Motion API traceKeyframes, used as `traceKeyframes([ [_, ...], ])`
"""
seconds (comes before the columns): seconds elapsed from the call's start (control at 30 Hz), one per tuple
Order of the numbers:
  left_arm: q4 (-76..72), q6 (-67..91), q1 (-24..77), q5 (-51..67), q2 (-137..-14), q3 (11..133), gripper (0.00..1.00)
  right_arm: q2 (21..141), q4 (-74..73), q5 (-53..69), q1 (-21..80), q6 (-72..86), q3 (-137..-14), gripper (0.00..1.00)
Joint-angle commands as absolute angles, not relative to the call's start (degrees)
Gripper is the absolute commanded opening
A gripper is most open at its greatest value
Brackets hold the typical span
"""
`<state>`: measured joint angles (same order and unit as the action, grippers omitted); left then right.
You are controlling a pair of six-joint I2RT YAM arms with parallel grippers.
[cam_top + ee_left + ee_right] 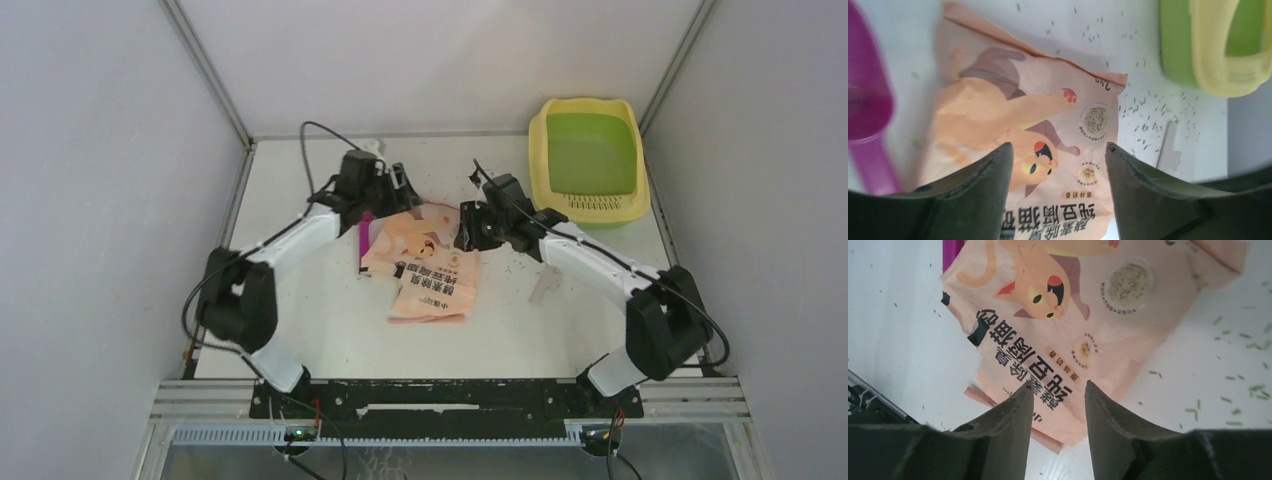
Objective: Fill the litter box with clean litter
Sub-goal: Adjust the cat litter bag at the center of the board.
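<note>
Both grippers hang spread and empty over the bag (pixel 425 265), the left gripper (pixel 1058 147) at its far end and the right gripper (pixel 1058 385) at its right edge. You likely want to pinch opposite edges, lift it level, then tip it over the litter box (pixel 540 150) at the far right. Its basin looks bare, though it shows small. Count one bag, one litter box, one scoop (pixel 365 240) left of the bag and two grippers. Loose litter (pixel 1148 107) dots the table (pixel 300 320), too many grains to count.

table (pixel 300 320): white, flat
bag (pixel 425 270): peach-pink, flat, mid-table
scoop (pixel 365 235): magenta, at bag's L edge
litter box (pixel 600 205): far R corner
litter (pixel 1140 127): granules scattered R of bag
</note>
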<state>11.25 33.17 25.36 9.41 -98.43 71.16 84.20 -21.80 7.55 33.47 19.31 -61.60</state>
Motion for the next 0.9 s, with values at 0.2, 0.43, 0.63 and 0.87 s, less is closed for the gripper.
traceKeyframes([
  [0.2,-0.43,47.05,18.38,17.92,-75.22,46.28,1.0,100.53,-21.29,16.1,38.67,14.21,-73.97,0.39],
  [0.43,-5.98,52.12,16.08,19.63,-71.48,34.75,1.0,107.46,-20.77,17.47,41.49,13.76,-75.72,0.35],
  [0.63,-8.35,54.62,16.08,15.61,-68.4,28.0,0.8,111.84,-21.3,15.67,42.71,14.48,-75.72,0.34],
  [0.87,-14.41,57.56,16.08,15.18,-71.84,24.88,0.61,116.55,-22.19,12.93,42.25,16.49,-75.7,0.32],
])
